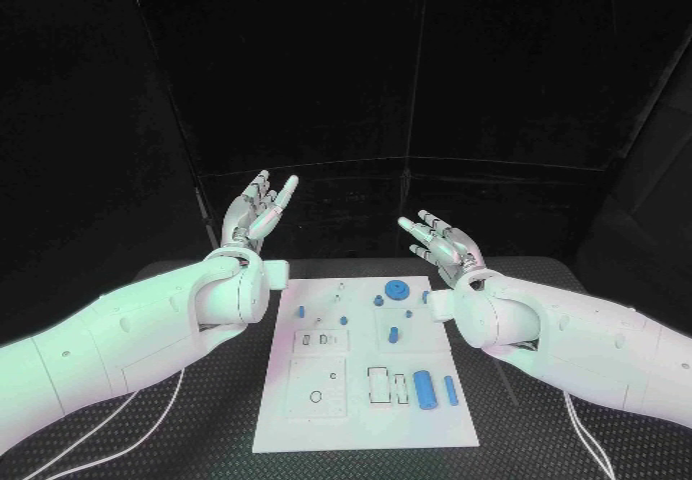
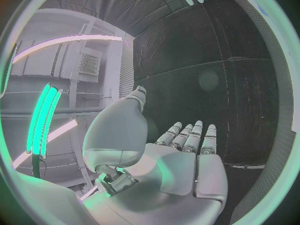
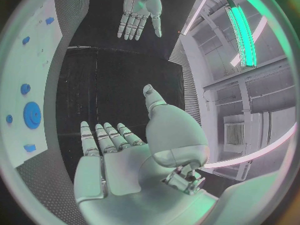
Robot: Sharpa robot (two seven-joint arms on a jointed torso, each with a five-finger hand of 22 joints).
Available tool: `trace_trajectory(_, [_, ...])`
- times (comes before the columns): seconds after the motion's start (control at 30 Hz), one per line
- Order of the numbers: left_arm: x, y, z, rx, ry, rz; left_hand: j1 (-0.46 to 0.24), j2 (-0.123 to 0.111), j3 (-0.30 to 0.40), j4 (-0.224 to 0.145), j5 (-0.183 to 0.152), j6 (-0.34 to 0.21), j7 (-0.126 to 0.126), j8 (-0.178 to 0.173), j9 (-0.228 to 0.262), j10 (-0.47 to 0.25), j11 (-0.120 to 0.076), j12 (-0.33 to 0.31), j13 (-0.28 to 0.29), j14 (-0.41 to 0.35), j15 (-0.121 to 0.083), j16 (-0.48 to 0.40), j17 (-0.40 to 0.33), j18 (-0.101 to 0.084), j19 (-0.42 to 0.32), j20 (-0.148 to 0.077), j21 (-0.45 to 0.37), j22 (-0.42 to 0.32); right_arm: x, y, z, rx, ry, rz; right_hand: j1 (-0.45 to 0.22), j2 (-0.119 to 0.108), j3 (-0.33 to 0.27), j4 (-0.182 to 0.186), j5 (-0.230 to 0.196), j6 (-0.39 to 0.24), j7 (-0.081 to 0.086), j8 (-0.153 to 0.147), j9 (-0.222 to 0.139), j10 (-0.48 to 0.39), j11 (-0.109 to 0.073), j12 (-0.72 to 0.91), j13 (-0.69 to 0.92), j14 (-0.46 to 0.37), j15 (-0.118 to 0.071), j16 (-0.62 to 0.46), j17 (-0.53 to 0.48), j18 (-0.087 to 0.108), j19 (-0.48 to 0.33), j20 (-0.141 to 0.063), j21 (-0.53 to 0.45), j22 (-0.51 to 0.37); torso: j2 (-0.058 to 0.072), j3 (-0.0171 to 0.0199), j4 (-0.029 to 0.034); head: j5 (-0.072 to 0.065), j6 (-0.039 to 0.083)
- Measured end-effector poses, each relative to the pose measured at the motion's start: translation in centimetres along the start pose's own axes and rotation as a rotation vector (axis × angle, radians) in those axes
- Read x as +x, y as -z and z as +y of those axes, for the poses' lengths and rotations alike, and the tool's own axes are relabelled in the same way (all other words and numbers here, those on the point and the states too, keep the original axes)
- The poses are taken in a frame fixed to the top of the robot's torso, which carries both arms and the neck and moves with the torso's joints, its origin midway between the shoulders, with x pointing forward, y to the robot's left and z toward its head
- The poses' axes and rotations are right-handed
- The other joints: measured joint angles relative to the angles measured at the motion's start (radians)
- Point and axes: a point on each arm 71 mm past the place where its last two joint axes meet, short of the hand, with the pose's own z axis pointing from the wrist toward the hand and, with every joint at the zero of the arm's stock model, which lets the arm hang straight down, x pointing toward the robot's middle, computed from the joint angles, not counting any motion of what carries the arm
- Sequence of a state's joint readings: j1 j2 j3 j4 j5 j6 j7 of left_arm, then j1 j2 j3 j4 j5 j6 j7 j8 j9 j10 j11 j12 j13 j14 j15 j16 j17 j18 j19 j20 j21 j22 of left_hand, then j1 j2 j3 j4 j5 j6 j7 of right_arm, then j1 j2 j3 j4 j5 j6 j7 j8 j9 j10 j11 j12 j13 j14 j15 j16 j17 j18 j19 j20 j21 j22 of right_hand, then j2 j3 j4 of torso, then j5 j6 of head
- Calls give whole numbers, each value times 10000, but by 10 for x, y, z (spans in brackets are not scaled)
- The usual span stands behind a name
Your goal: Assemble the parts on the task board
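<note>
You see the left hand (image 1: 260, 212) and the right hand (image 1: 444, 243) raised above the far edge of the desk (image 1: 173, 420), fingers spread, holding nothing (palms facing each other). The task board (image 1: 289, 420) lies mid-desk; blue parts (image 1: 424, 387) sit toward its right edge.

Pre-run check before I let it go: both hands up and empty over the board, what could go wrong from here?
1. The left hand and right hand are raised, open, far above the task board; a long descent leaves room for misalignment.
2. The blue parts are small and close together: the long bar lies right beside a thinner one, so fingers may nudge the neighbour.
3. The round disc sits near the right wrist; the arm could brush it coming down.
</note>
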State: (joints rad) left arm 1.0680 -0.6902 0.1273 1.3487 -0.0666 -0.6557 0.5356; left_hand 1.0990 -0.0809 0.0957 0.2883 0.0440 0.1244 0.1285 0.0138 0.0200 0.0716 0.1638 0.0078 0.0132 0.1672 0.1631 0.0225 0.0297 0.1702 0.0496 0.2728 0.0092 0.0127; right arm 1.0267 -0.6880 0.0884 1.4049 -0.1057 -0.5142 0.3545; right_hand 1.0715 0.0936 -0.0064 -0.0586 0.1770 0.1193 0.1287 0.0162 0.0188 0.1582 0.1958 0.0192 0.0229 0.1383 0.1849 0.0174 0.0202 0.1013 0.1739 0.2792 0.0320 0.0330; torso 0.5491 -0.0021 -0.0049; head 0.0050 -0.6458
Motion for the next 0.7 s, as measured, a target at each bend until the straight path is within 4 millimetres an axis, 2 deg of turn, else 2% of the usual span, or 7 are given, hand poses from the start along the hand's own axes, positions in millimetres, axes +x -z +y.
trace_trajectory(0.07, [1,0,0,68,-3,89,99,8,27,27,1,40,11,0,0,16,44,0,1,33,33,0,1,5,14,41,0,0,2,-2,-1,106,0,311,179,28,-7,-71,37,146,17,3,19,178,68,39,19,202,49,54,27,150,59,55,68,25,0,0,-1,0,0])
trace_trajectory(0.17, [2,0,-1,165,-5,217,99,8,27,27,1,50,21,30,0,16,44,0,1,54,54,0,1,5,14,41,0,-1,5,-6,-2,276,29,823,648,76,49,-273,37,749,47,158,96,1019,191,211,106,1068,161,232,110,158,530,83,265,126,1,0,-1,0,0])
trace_trajectory(0.3, [1,0,-1,233,-19,318,161,70,27,27,1,89,32,36,9,72,98,40,14,106,106,41,13,8,14,41,0,-1,5,-8,-3,348,298,1236,1405,46,134,-727,37,2544,176,582,319,3436,292,775,330,3307,239,756,308,161,1742,112,785,378,4,-3,-2,0,-24])
trace_trajectory(0.37, [-9,-1,-1,278,-137,315,166,75,27,27,1,119,20,36,21,110,137,40,15,122,122,48,24,8,49,77,0,3,-9,-11,-2,-57,1241,1038,1730,6,176,-951,37,3548,253,788,415,4496,250,1000,387,4357,192,979,362,314,2401,115,1060,498,51,-21,-9,0,-127])
trace_trajectory(0.5, [-21,-1,-2,360,-310,356,280,172,60,28,0,327,34,96,47,239,266,76,42,242,231,88,54,6,74,101,36,20,-23,-16,9,-880,2738,850,2170,-43,216,-1317,37,5147,433,1040,523,5990,122,1230,398,5902,53,1260,414,469,3450,114,1489,653,178,-57,-22,-12,-138])
trace_trajectory(0.63, [-19,2,-4,461,-293,653,747,333,174,-63,-1,1078,84,300,156,1269,658,371,201,1666,458,505,299,-21,680,220,313,177,-19,-18,19,-1565,3885,1017,2357,-56,272,-1651,37,6466,647,1077,530,7207,-27,1238,398,7224,-123,1336,430,625,4352,81,1831,720,324,-69,-24,-2,-95])
trace_trajectory(0.7, [-19,4,-7,541,-280,795,1040,447,260,-149,-2,1533,121,413,220,2199,877,617,321,3202,643,979,549,-306,1613,222,700,393,-18,-18,23,-1828,4473,1103,2435,-50,291,-1780,37,6876,723,1077,528,7592,-87,1238,397,7661,-192,1384,435,625,4648,49,1937,730,408,-69,-22,-1,-83])
